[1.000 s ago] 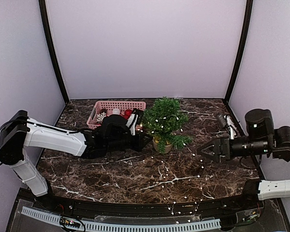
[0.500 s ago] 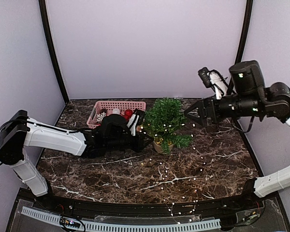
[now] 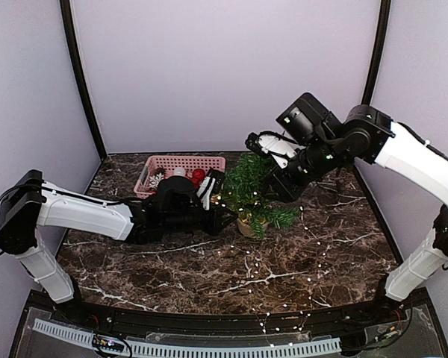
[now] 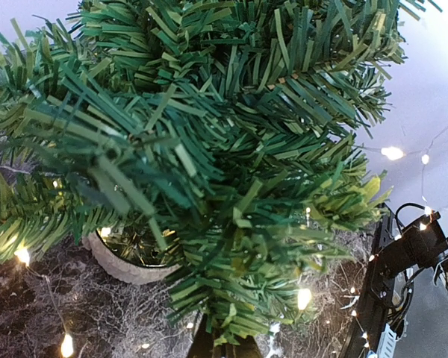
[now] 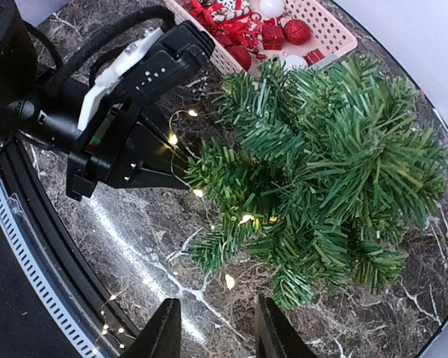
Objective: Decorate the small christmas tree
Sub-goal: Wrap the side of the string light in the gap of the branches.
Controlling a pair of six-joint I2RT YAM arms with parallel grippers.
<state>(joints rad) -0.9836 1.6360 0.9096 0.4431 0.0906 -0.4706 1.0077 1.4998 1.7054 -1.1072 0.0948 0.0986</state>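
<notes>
Top view first: the small christmas tree [image 3: 255,188] stands in its pot a bit back from the middle of the dark marble table [image 3: 164,280], closer to the far edge, just right of the pink basket [image 3: 183,159] by the far-left corner. The left gripper [image 3: 224,217] is pinched shut at a low branch on the tree's left side. The right gripper [image 3: 280,185] hangs beside the tree, on its right. The light string [image 3: 313,257] trails down to the near edge.

Left wrist: basically a face full of flat, papery green needles. The pot [image 4: 118,265] looks tan, rough and round. Can't tell if those fingers nip needles or the thin wire.

Right wrist: its fingers [image 5: 164,328] are partly apart with only marble showing between them, so nothing obviously held. The basket is slotted plastic with glossy red balls [image 5: 297,31] inside.

My take: drape the wire loosely around the bushy tips, go slow, and let the left side steady the tree, since the wire snags easily and could tip that light little pot.
</notes>
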